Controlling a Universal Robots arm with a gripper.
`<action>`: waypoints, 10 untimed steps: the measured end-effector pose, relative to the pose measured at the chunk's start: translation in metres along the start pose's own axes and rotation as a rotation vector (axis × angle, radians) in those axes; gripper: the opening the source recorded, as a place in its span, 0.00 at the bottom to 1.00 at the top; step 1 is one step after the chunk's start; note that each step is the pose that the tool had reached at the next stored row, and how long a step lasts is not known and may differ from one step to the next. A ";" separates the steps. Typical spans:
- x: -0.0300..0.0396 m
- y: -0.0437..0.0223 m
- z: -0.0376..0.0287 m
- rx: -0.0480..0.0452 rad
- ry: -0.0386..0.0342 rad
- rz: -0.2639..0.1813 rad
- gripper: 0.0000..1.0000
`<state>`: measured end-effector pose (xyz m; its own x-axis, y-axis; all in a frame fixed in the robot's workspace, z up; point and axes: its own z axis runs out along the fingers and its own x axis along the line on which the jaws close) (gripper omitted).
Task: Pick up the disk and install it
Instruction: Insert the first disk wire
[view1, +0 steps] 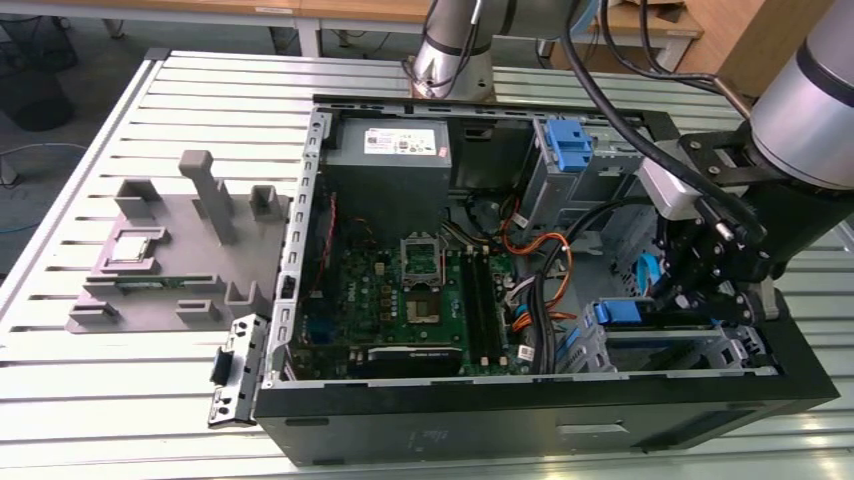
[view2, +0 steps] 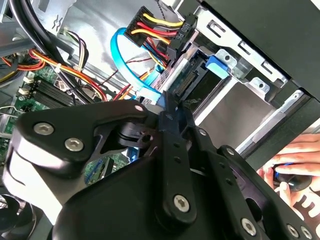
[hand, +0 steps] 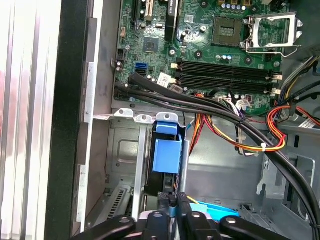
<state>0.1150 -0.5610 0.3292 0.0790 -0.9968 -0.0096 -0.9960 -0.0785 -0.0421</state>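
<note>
one open computer case (view1: 534, 420) is seen lying on a slatted metal table (view1: 80, 400) in the exterior view, its side panel off and the interior exposed. a green motherboard (view1: 400, 300) is laid across the case floor, with a grey power-supply box (view1: 400, 145) at the far end and a bare blue plastic bracket (view1: 570, 145) set in a bay beside it. a grey fixture block (view1: 174, 250) is placed on the table toward the exterior view's left, well apart from the case. the arm is lowered into the case at the exterior view's right, and the gripper (view1: 707, 290) is held just above the drive cage (view1: 667, 350). the disk (view1: 654, 315) is seated on edge in that cage, its blue rail tab (hand: 166, 152) noted in the first wrist view, its connector end (view2: 192, 82) in the second wrist view. the fingers are drawn close together at the disk's edge; whether the disk is actually pinched cannot be told. bundled orange, yellow and black cables (hand: 240, 135) are routed beside the cage. a person's hand (view2: 295, 165) is recorded outside the case wall in the second wrist view.
</note>
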 end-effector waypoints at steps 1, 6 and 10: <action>0.0000 0.0000 0.0000 0.0000 0.0000 0.000 0.17; 0.0000 -0.0002 -0.0049 -0.0001 0.0003 0.000 0.23; -0.0002 -0.0008 -0.0184 -0.0001 -0.0001 0.000 0.23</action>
<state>0.1149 -0.5610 0.3476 0.0790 -0.9968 -0.0097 -0.9960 -0.0785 -0.0421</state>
